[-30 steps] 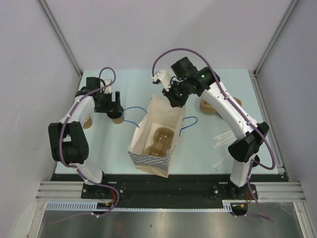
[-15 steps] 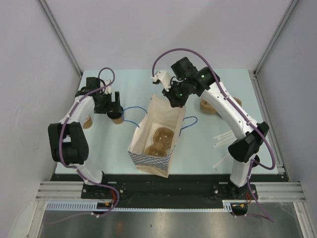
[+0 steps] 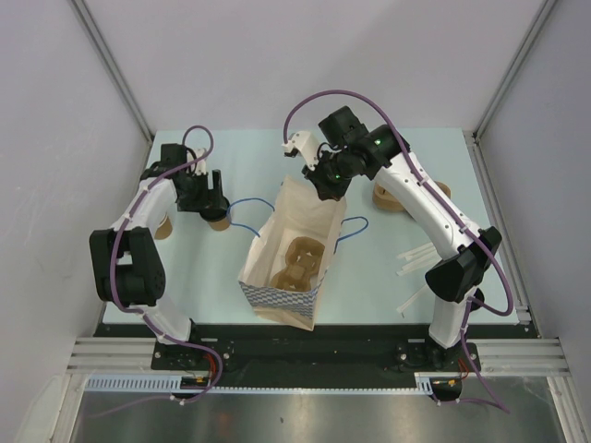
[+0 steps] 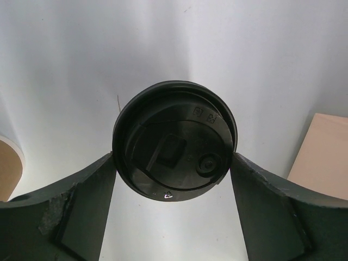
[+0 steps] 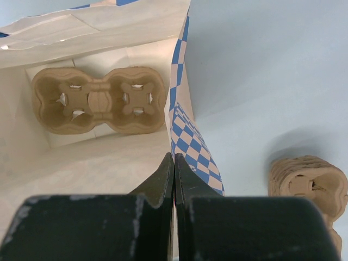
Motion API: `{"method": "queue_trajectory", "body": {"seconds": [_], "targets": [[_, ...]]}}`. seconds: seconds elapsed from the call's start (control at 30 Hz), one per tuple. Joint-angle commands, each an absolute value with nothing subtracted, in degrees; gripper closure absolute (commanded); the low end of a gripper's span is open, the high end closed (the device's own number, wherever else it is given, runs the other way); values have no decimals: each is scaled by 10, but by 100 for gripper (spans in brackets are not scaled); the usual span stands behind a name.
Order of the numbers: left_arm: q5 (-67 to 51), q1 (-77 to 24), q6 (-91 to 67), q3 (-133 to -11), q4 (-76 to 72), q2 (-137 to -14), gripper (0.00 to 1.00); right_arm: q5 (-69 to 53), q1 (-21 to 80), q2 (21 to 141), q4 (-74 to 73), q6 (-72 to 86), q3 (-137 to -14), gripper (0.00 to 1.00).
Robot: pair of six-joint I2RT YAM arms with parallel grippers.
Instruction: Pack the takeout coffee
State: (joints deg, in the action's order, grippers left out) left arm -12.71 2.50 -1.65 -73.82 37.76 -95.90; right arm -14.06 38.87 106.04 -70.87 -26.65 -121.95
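The takeout coffee point(image 3: 219, 221), a small brown cup with a black lid point(image 4: 174, 141), stands on the table left of the bag. My left gripper point(image 3: 213, 197) is over it, and both fingers point(image 4: 81, 212) touch the sides of the lid, closing on it. The paper bag point(image 3: 294, 254) with a blue checked edge stands open mid-table, with a moulded cup carrier point(image 5: 98, 100) at its bottom. My right gripper point(image 5: 174, 159) is shut on the bag's far rim point(image 3: 325, 185) and holds it.
A stack of lidless brown cups point(image 3: 163, 225) stands left of the coffee. Stacked cup carriers point(image 3: 392, 197) sit right of the bag and show in the right wrist view point(image 5: 309, 182). White straws point(image 3: 416, 263) lie at the right. Blue bag handles point(image 3: 242, 209) lie beside the bag.
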Motion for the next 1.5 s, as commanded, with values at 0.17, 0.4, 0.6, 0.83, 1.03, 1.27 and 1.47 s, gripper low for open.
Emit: {"method": "queue_trajectory", "body": {"seconds": [0.17, 0.4, 0.6, 0.83, 1.03, 1.27, 1.47], "targets": [[-132, 27, -15, -739, 374, -943, 36, -145, 386, 1034, -706, -267, -1220, 100], [-141, 26, 35, -766, 408, -924, 62, -147, 386, 1033, -707, -265, -1218, 100], [-179, 27, 79, -785, 435, -886, 71, -149, 382, 1027, -711, -265, -1213, 100], [-214, 27, 134, -799, 467, -837, 76, -152, 381, 1025, -713, -262, -1212, 100], [-223, 27, 154, -773, 486, -838, 76, -154, 382, 1025, -713, -262, -1213, 100], [-230, 25, 143, -732, 441, -860, 74, -154, 384, 1025, -714, -262, -1212, 100], [-221, 22, 140, -699, 408, -874, 71, -155, 384, 1027, -713, -262, -1209, 100]]}}
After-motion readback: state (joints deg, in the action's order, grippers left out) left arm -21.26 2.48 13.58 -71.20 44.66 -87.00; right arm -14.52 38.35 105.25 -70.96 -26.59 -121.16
